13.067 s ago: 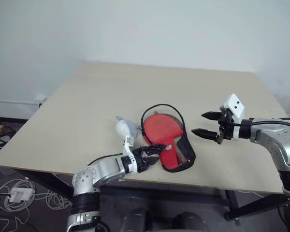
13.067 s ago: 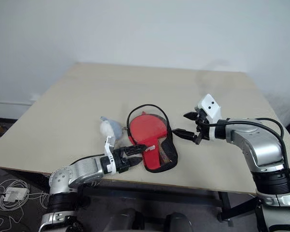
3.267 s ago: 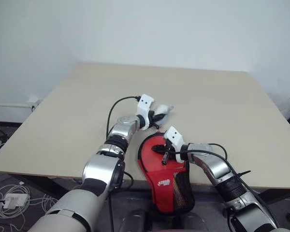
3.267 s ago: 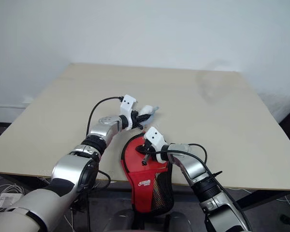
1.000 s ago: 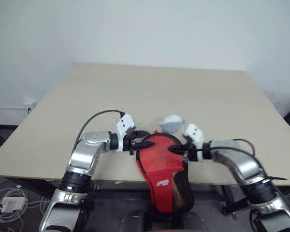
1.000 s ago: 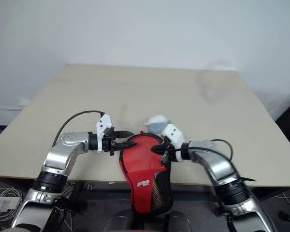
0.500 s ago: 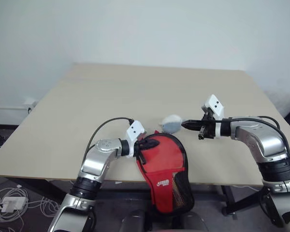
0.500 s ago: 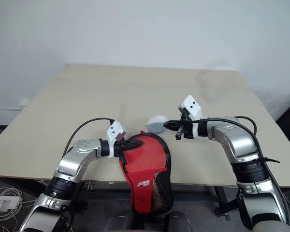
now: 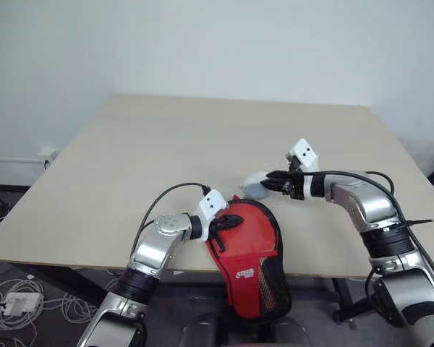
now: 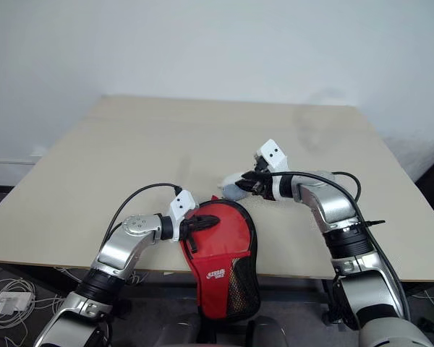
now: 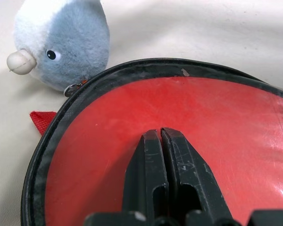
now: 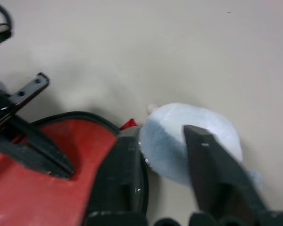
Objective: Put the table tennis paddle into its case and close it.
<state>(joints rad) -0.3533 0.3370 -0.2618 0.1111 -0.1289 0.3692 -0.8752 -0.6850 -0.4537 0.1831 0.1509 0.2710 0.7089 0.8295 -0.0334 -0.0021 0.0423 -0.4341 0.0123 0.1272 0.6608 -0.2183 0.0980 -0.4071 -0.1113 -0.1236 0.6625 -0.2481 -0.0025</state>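
The case (image 9: 247,249) lies at the near edge of the table (image 9: 130,159), its narrow end hanging over that edge; its red top and black zipper rim cover whatever is inside, so the paddle presumably sits within, and how far the zipper is drawn cannot be told. The left gripper (image 11: 160,136), fingers pressed together, rests on the case's red top. The right gripper (image 12: 162,136), fingers spread, straddles a plush bird (image 12: 191,136) touching the case's far rim.
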